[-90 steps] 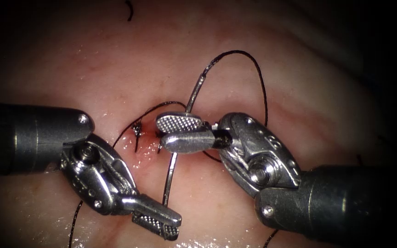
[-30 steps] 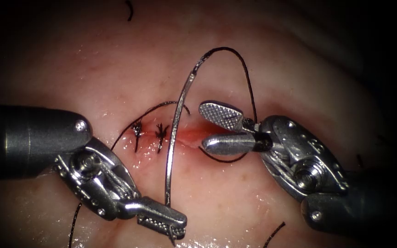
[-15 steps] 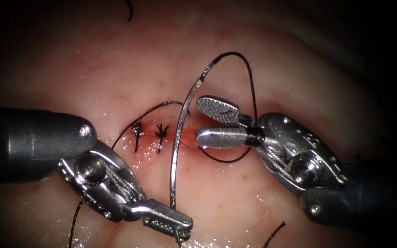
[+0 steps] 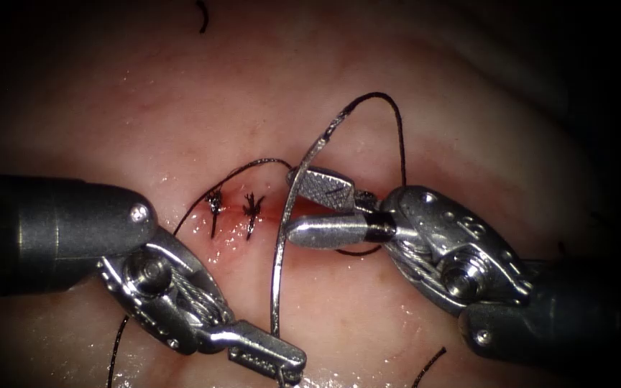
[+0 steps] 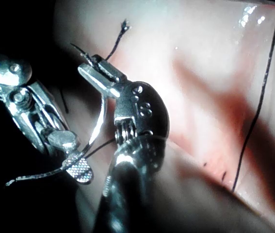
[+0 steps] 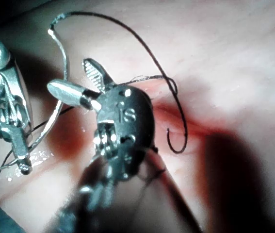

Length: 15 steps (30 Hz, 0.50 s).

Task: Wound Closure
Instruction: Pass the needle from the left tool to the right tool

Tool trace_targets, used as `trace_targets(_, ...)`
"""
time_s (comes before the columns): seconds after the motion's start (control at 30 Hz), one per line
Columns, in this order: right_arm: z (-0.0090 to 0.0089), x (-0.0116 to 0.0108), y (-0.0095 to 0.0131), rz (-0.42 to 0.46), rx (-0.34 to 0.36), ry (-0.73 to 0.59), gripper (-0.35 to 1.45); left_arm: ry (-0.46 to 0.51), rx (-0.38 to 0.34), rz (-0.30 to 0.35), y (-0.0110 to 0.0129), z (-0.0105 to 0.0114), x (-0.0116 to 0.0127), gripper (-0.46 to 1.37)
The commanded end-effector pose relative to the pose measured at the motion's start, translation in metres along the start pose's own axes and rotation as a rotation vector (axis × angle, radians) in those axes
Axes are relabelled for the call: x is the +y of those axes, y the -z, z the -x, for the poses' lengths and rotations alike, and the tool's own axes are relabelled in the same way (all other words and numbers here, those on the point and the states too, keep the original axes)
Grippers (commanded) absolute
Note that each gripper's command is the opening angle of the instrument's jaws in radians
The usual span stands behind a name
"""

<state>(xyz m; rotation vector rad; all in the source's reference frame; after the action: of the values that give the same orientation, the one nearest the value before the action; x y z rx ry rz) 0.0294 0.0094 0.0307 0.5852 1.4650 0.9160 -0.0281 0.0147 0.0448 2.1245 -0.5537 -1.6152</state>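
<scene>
Two dark knotted stitches (image 4: 233, 210) sit on the left part of the red cut (image 4: 271, 212) in the pale pink tissue (image 4: 145, 108). The left shiny metal tool (image 4: 267, 353) is at the near side, and its jaws are closed tight on the thin curved silver needle (image 4: 282, 244), close to the sharp tip. That needle stands up in the air over the cut, just right of the stitches, and is not in the tissue. Black thread (image 4: 389, 122) loops from the needle's far end. The right shiny metal tool (image 4: 310, 208) has its jaws open wide with the needle's middle between them, holding nothing yet. Compared with a moment ago, this tool is closer to the needle. It looks like a needle pass from tool to tool. Next, the right jaws need to close on the needle.
</scene>
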Motion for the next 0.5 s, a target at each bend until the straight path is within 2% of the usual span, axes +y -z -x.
trace_targets(0.03, 0.0, 0.0, -0.0001, -0.004, -0.003, 0.0, 0.55, 0.001, 0.005, 0.015, 0.0, -0.0001, 0.0, -0.35)
trace_targets(0.23, 0.0, -0.0004, -0.0008, -0.023, -0.022, 0.003, 0.46, 0.0, 0.014, 0.034, -0.0002, -0.0002, 0.0001, -0.35)
trace_targets(0.5, 0.0, -0.0013, -0.001, -0.055, -0.027, -0.012, 0.21, -0.006, 0.013, 0.037, -0.0002, -0.0002, 0.0001, -0.35)
